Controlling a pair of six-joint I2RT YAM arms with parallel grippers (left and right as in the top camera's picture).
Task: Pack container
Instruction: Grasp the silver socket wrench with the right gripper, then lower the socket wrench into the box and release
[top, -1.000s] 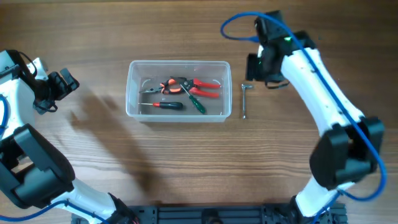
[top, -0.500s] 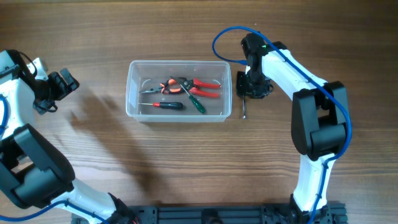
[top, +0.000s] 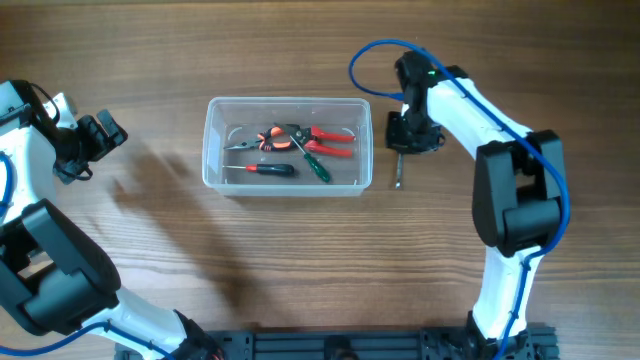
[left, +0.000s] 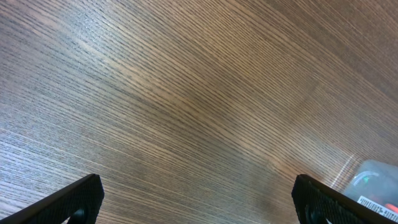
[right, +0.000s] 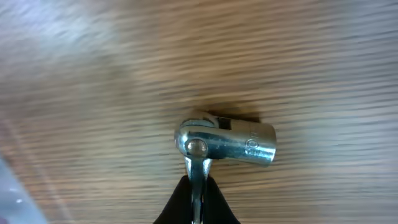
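Clear plastic container (top: 288, 101), rounded corners, thick rim: midway between left and right edges of wood-grain table (top: 300, 260). Just right of it, chrome wrench (right: 227, 142), cylindrical head, thin shaft clamped in right pincer (right: 196, 199). Left pincer (left: 199, 202) spread apart.

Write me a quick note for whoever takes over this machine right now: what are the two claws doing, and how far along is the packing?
Left gripper: open and empty, over bare table, far left of the container.
Right gripper: closed on the handle of the metal wrench, just outside the container's right wall. Whether the wrench has left the table is unclear.
Done: the red pliers, green screwdriver and red-and-black screwdriver are inside the container.
Left: lift the wrench over the rim and release it inside.
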